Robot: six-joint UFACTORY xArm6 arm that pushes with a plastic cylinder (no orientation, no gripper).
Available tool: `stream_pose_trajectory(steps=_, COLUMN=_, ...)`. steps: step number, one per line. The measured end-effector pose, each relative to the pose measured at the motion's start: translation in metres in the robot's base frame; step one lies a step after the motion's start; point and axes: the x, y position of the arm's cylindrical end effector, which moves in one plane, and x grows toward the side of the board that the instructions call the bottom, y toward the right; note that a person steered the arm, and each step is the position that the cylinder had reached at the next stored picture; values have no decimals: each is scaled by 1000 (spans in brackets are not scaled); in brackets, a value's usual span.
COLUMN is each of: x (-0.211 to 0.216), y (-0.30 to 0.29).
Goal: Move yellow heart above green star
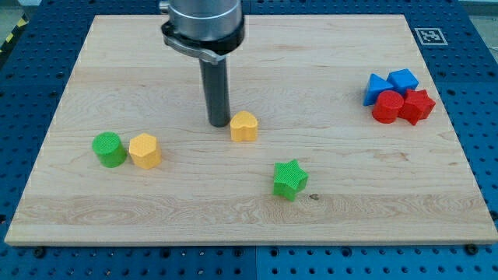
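**Rod tip beside the yellow heart, green star lower on the board**

The arm carries no jaws; it ends in a straight dark rod, so there is nothing to release, clench or grasp with. My tip [219, 124] rests on the wooden board [249, 218] near the middle, slightly toward the view's left.

The yellow heart [244, 125] sits just to the view's right of my tip, at about the same level. Whether the two touch cannot be told; any gap between them is very narrow.

The green star [290, 179] lies toward the view's bottom and right of my tip, apart from both the tip and the heart. The heart stands toward the view's top and left of the star, not straight above it.

To the view's left of my tip and somewhat lower, a yellow hexagonal block [145, 150] and a green cylinder [109, 149] sit side by side, the cylinder the farther one.

Well to the view's right of my tip, near the board's right edge, four blocks are bunched together: a blue triangular block [377, 86] and a blue block [403, 79] of unclear shape toward the view's top, a red cylinder [387, 106] and a red star [418, 106] below them.
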Motion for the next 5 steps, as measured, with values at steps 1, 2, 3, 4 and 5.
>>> stream_pose_trajectory(steps=1, x=5, y=6)
stream_pose_trajectory(steps=2, x=17, y=33)
stream_pose_trajectory(steps=3, x=37, y=68)
stream_pose_trajectory(steps=4, x=32, y=76)
stream_pose_trajectory(steps=5, x=21, y=85)
